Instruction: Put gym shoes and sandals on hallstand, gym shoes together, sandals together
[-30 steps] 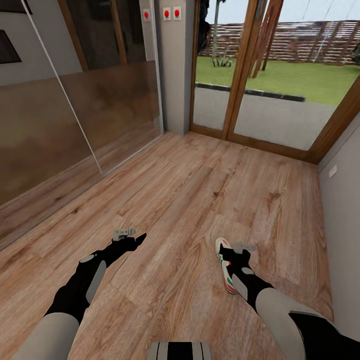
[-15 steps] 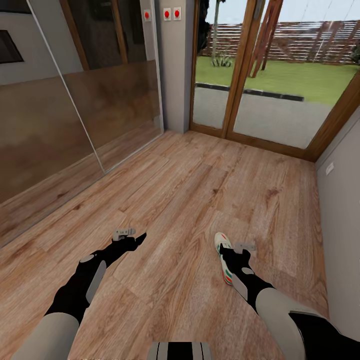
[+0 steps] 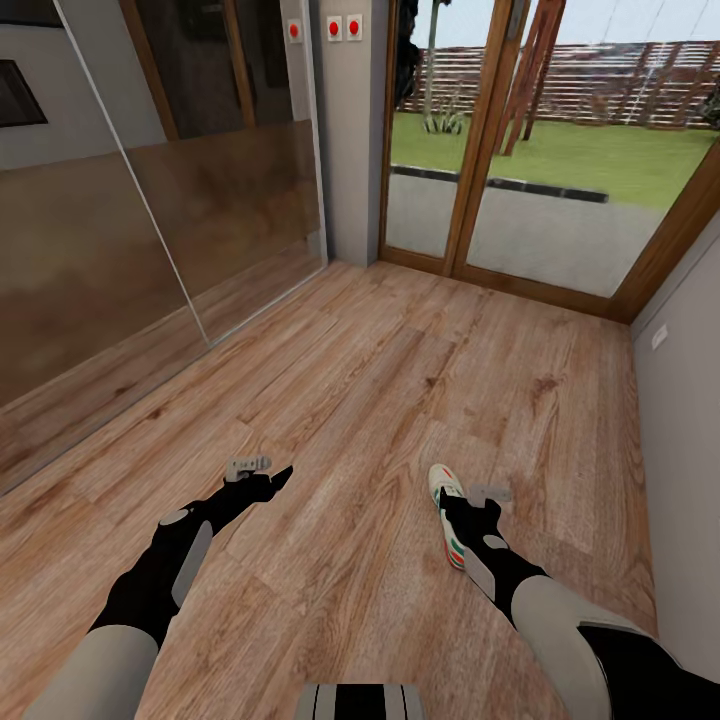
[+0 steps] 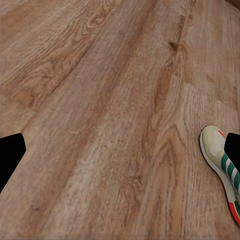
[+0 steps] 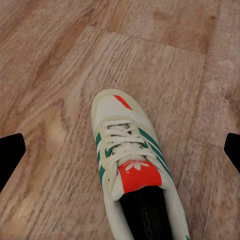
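Observation:
One gym shoe [image 3: 446, 500], white with green stripes and a red-orange tongue, lies on the corridor floor [image 3: 400, 400] at the lower right of the head view. My right gripper [image 3: 466, 508] hovers just above it, open. In the right wrist view the shoe [image 5: 131, 165] lies between the two wide-apart fingers [image 5: 10, 155], toe pointing away from the camera. My left gripper [image 3: 270, 479] is open over bare planks to the shoe's left. Its wrist view catches the same shoe [image 4: 220, 162] near one finger [image 4: 234, 150]. The sandals and the hallstand are out of view.
Glass sliding panels [image 3: 150, 230] run along the left side. A grey pillar [image 3: 350, 130] with red switches stands beside wood-framed glass doors [image 3: 530, 150] to a garden ahead. A grey wall [image 3: 690, 400] closes the right side.
The whole head view shifted slightly in the first half second, so the camera moved. Since then, nothing has visibly changed; both grippers hold their places.

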Robot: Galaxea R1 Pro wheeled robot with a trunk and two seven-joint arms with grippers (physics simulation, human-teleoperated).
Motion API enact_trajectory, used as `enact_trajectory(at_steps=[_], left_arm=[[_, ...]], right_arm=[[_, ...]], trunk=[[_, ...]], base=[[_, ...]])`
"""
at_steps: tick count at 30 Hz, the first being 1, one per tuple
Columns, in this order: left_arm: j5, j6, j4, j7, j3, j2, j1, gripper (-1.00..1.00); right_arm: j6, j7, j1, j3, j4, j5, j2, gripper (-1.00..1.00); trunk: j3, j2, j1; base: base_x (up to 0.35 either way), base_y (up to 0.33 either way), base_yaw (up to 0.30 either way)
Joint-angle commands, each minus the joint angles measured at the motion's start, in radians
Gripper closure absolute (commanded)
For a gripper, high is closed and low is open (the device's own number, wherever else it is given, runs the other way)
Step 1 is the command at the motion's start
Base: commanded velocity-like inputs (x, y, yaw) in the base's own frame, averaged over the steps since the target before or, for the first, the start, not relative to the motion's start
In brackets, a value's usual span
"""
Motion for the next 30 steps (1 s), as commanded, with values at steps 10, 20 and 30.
enact_trajectory(at_steps=[10,20,30], left_arm=[[0.010,0.010,-0.001,-0.004,0.002,0.000,0.000,-1.00],[0.010,0.010,0.000,-0.004,0.002,0.000,0.000,-1.00],[0.010,0.010,-0.001,-0.004,0.002,0.000,0.000,-1.00]], right_arm=[[-0.004,0.000,-0.001,-0.006,0.001,0.002,0.001,-1.00],[-0.004,0.000,0.000,-0.006,0.001,0.001,0.001,-1.00],[-0.004,0.000,-0.001,-0.006,0.001,0.001,0.001,-1.00]], trunk=[[-0.002,0.000,0.000],[-0.017,0.000,0.000],[-0.068,-0.002,0.004]], base=[[0.000,0.000,0.000],[0.000,0.000,0.000],[0.000,0.000,0.000]])
